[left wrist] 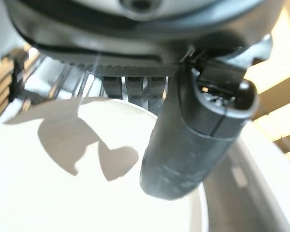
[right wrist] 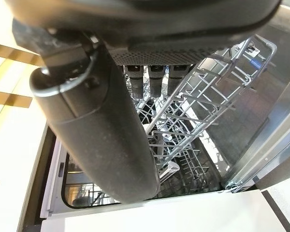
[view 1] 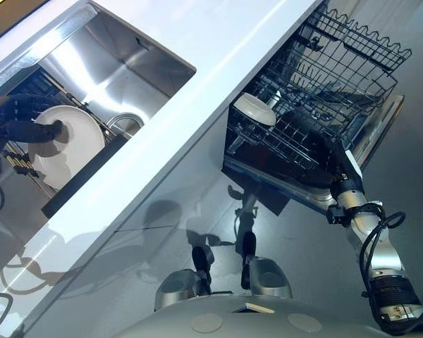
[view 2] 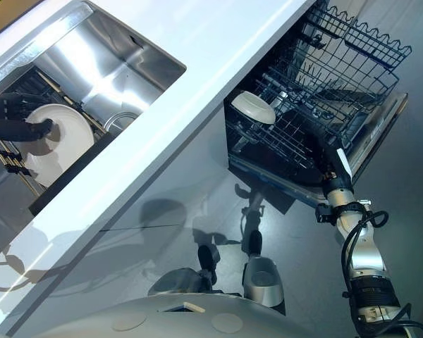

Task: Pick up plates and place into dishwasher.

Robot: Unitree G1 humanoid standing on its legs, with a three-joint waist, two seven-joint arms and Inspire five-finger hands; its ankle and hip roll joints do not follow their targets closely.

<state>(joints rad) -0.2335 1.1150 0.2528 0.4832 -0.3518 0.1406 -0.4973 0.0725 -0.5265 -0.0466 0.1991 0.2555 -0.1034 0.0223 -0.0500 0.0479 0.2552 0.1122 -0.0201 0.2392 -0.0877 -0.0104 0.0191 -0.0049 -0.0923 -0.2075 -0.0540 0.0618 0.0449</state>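
Desk (view 1: 218, 56): white, glossy, running diagonally through the head views, brightly lit. Sink (view 1: 137, 60): stainless steel, set into the desk, glare on its walls; round drain (view 1: 125, 124) at its bottom. Floor (view 1: 197, 211): grey, smooth, reflective, with shadows. Wood-toned strip (view 1: 7, 17) beyond the desk's far edge. Light: strong, overhead, hard shadows.

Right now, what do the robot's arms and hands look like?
Both arms are shiny silver-grey. The right arm has black cables looping beside it and a dark band near its base. The left hand and right hand are dark, with chunky rounded thumbs.
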